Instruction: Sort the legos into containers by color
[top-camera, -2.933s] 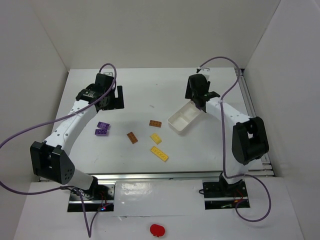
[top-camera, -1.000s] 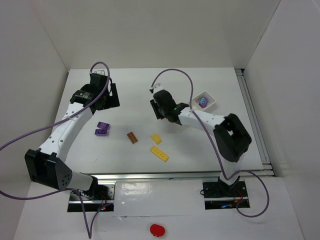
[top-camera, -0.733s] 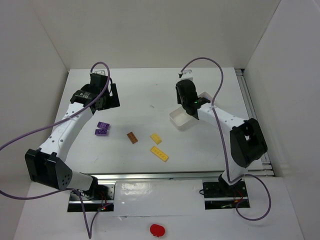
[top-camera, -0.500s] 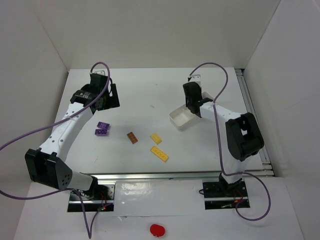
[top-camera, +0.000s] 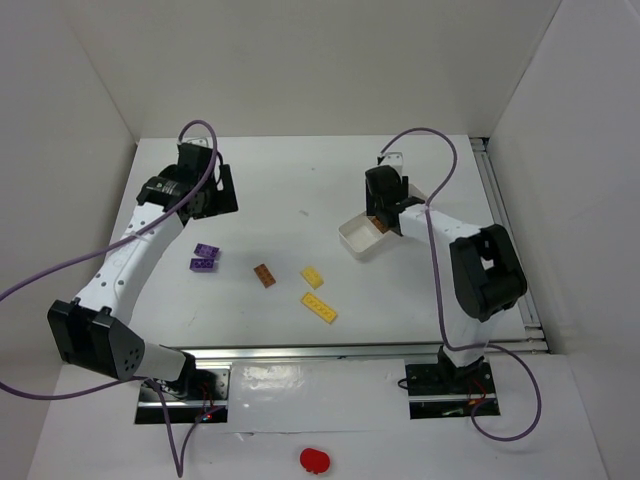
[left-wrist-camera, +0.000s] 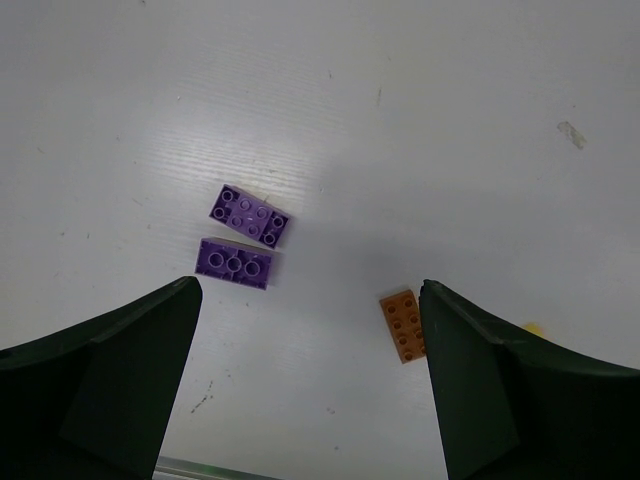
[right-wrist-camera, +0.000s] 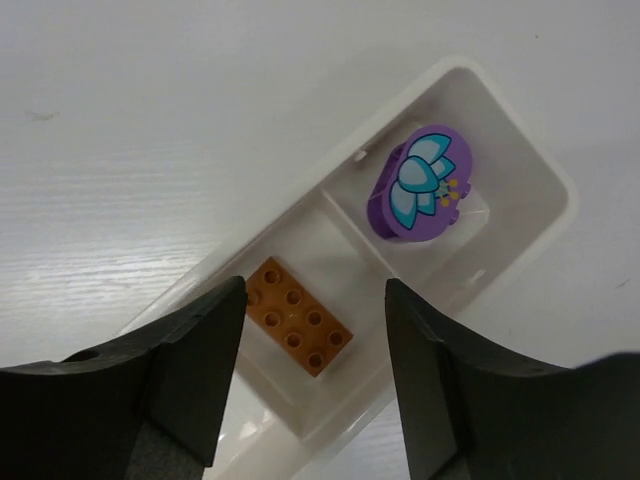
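My right gripper (top-camera: 383, 213) is open just above a white container (top-camera: 356, 240) at the table's right middle. In the right wrist view the gripper (right-wrist-camera: 314, 318) straddles a brown-orange lego (right-wrist-camera: 300, 315) lying flat in one compartment (right-wrist-camera: 250, 250). A purple round piece (right-wrist-camera: 420, 185) lies in the adjoining compartment (right-wrist-camera: 520, 160). My left gripper (top-camera: 213, 200) is open and empty, high over two purple legos (top-camera: 205, 257); they also show in the left wrist view (left-wrist-camera: 248, 215) (left-wrist-camera: 235, 263). A second brown-orange lego (top-camera: 264, 275) (left-wrist-camera: 403, 325) and two yellow legos (top-camera: 313, 277) (top-camera: 318, 307) lie mid-table.
White walls close in the table on three sides. A metal rail (top-camera: 503, 215) runs along the right edge. Both arm bases sit at the near edge, with a red object (top-camera: 314, 459) in front of them.
My right gripper took the brown-orange lego from the table's middle over to the white container and let it go there. The left arm has hardly moved.
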